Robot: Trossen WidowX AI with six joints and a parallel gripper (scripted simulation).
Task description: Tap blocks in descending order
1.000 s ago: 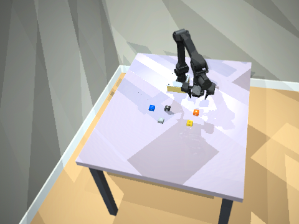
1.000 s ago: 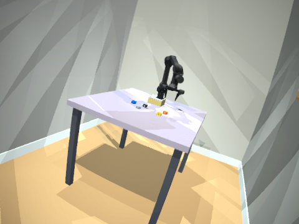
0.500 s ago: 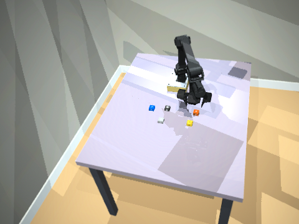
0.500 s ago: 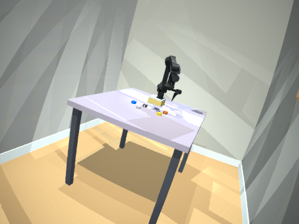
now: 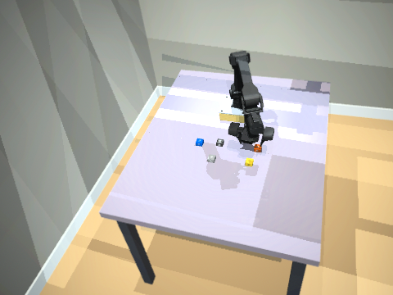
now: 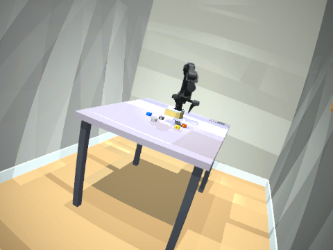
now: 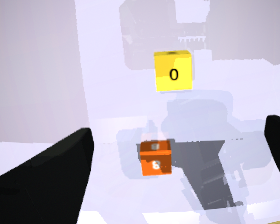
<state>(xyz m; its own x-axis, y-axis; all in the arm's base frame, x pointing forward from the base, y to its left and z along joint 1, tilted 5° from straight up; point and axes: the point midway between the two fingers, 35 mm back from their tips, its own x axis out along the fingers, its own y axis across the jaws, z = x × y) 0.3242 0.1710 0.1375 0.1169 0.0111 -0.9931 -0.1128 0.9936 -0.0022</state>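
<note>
An orange block (image 5: 257, 148) (image 6: 184, 126) (image 7: 156, 161) shows a white digit that looks like an 8, in shade. A yellow block (image 5: 249, 162) (image 6: 177, 127) (image 7: 173, 72) shows a black 0 in the wrist view. A blue block (image 5: 199, 142) (image 6: 148, 114), a dark grey block (image 5: 220, 142) (image 6: 161, 117) and a light grey block (image 5: 211, 158) (image 6: 154, 119) show no readable digits. My gripper (image 5: 250, 143) (image 6: 184, 111) (image 7: 183, 131) is open and empty above the table near the orange block, which appears between and below the fingers, nearer the left finger, in the wrist view.
A wooden box (image 5: 230, 117) (image 6: 173, 113) stands by the arm's base, behind the blocks. The table (image 5: 172, 185) (image 6: 114, 119) has its front edge well in front of the blocks. The yellow block sits close to the orange one.
</note>
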